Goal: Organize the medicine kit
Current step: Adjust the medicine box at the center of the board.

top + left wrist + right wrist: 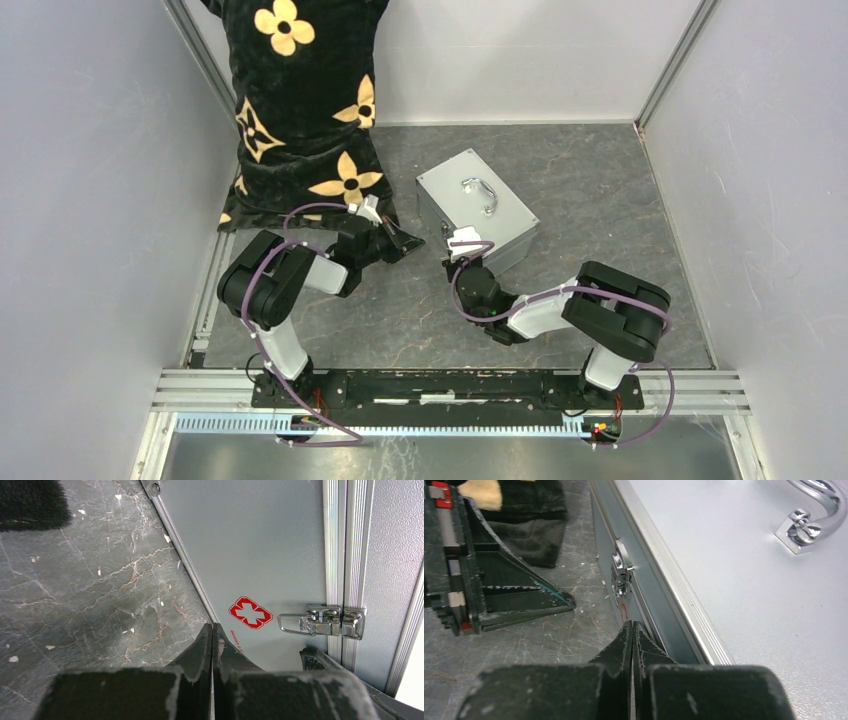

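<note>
The medicine kit (476, 208) is a closed grey metal case with a chrome handle (481, 194) on its lid, lying at mid table. Its front face (250, 555) carries a red cross (250, 612) and a chrome latch (322, 621), which looks fastened. The latch also shows in the right wrist view (622, 575). My left gripper (408, 243) is shut and empty, its tips (213, 628) just short of the case's front face near its lower edge. My right gripper (462, 246) is shut and empty, its tips (632, 625) close against the case's front face below the latch.
A black bag with cream flowers (300, 110) lies at the back left, its corner close behind my left gripper. Grey walls and aluminium frame posts enclose the table on three sides. Dark marbled tabletop (600, 190) shows to the right of the case.
</note>
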Tool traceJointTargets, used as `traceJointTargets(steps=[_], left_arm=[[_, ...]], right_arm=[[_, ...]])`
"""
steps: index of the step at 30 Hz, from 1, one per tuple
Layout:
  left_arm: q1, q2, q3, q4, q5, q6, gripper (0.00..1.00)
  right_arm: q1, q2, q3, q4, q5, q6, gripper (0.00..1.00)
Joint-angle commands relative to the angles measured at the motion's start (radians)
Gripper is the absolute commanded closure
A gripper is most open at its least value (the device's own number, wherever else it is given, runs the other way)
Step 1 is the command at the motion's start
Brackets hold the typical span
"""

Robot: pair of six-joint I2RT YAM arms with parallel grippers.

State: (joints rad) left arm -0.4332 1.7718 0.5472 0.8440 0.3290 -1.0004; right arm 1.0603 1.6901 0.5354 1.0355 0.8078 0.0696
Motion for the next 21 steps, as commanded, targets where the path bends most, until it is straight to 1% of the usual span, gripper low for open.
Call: traceJointTargets(steps=[1, 8, 12, 16, 21], left_arm=[[0.004, -0.002, 0.025, 0.030, 0.027, 0.056, 0.98], [0.002, 0.007, 0.031, 0.039, 0.048, 0.054, 0.98], [0.001, 0.008, 0.030, 0.042, 0.057, 0.055, 0.98], [-0.004, 0.009, 0.040, 0.041, 0.075, 0.059, 0.98], [-0.022, -0.010, 0.043, 0.030, 0.080, 0.081, 0.98]], right_arm=[[-0.003, -0.017, 0.016, -0.066, 0.122, 0.044, 1.00], [-0.059, -0.116, -0.090, -0.101, 0.133, 0.062, 1.00], [-0.116, -0.188, -0.144, -0.103, 0.077, 0.039, 1.00], [-0.199, -0.255, -0.216, -0.043, -0.135, 0.006, 1.00], [-0.347, -0.355, -0.330, 0.024, -0.519, -0.004, 1.00]])
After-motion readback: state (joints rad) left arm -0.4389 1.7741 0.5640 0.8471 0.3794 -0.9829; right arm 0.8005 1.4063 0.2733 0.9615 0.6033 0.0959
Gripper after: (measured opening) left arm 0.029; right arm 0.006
